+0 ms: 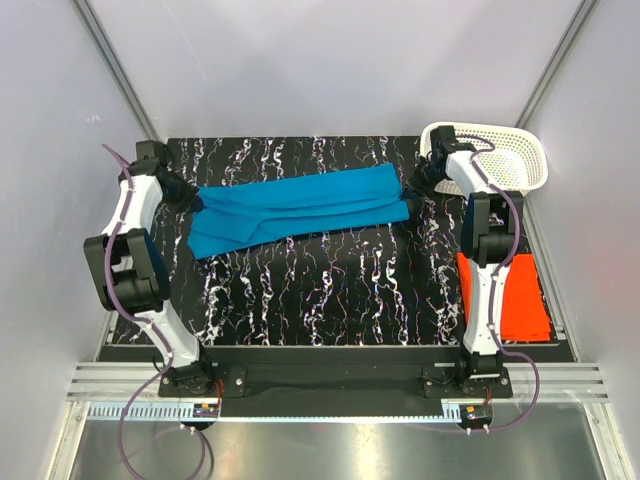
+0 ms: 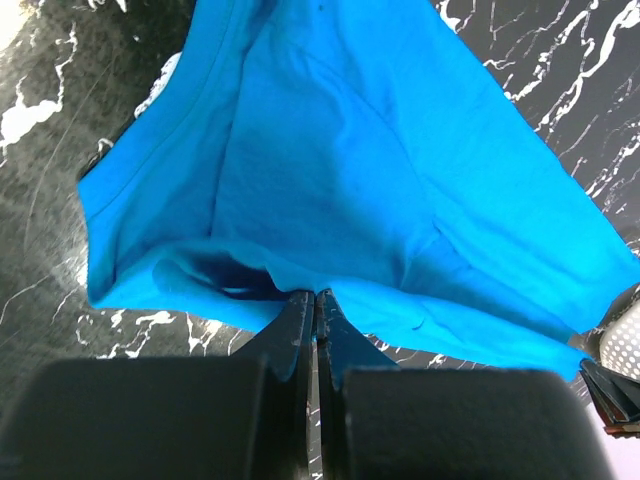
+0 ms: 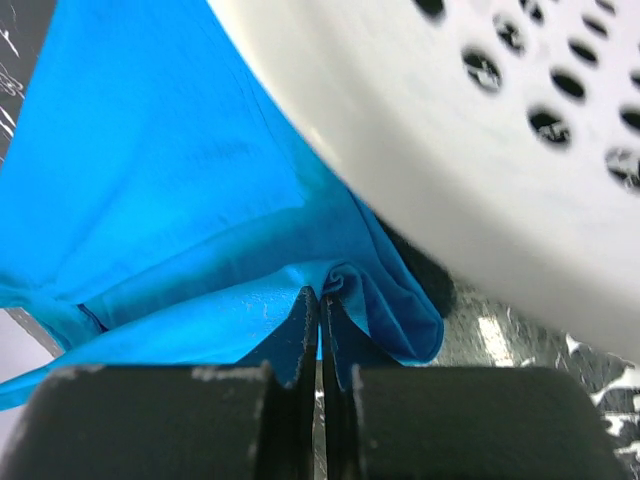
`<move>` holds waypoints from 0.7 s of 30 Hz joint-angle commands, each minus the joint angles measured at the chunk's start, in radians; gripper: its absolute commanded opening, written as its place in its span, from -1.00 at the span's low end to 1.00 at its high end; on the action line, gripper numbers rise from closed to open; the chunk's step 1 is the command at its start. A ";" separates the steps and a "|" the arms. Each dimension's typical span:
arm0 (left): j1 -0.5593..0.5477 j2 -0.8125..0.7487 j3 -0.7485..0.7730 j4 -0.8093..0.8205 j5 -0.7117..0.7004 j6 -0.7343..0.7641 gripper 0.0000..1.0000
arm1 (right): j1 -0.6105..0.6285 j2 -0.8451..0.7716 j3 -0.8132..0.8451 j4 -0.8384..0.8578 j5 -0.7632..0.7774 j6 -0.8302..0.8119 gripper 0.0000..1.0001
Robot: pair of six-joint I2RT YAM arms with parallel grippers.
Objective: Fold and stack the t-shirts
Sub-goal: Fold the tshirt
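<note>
Blue t-shirt point(image 1: 300, 208) stretches in a long band across the far half of the black marbled table point(image 1: 330, 290). Its folds hide the collar and sleeves. The left gripper point(image 1: 197, 203) is clamped on its left end and the right gripper point(image 1: 410, 203) on its right end. The orange-red t-shirt point(image 1: 522, 300) lies folded at the near right, its left edge covered by the right arm. The white perforated basket point(image 1: 520, 160) stands in the far right corner, its rim partly crossed by that arm.

The left gripper point(image 2: 316, 300) is pinching the left end of the blue t-shirt point(image 2: 380, 170), its fingers pressing together; the cloth is lying spread over the black marbled table point(image 2: 570, 70)
</note>
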 commanded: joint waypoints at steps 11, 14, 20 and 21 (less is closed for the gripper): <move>0.007 0.125 0.152 0.022 0.046 0.001 -1.00 | 0.005 0.089 0.179 -0.032 0.012 -0.003 -0.96; 0.007 0.148 0.178 0.021 0.046 -0.002 -1.00 | 0.008 0.112 0.220 -0.043 0.012 -0.003 -0.95; 0.007 0.209 0.225 0.021 0.058 -0.008 -1.00 | 0.012 0.165 0.302 -0.076 0.014 -0.001 -0.94; 0.009 0.214 0.232 0.021 0.058 -0.010 -1.00 | 0.012 0.175 0.317 -0.079 0.015 -0.004 -0.93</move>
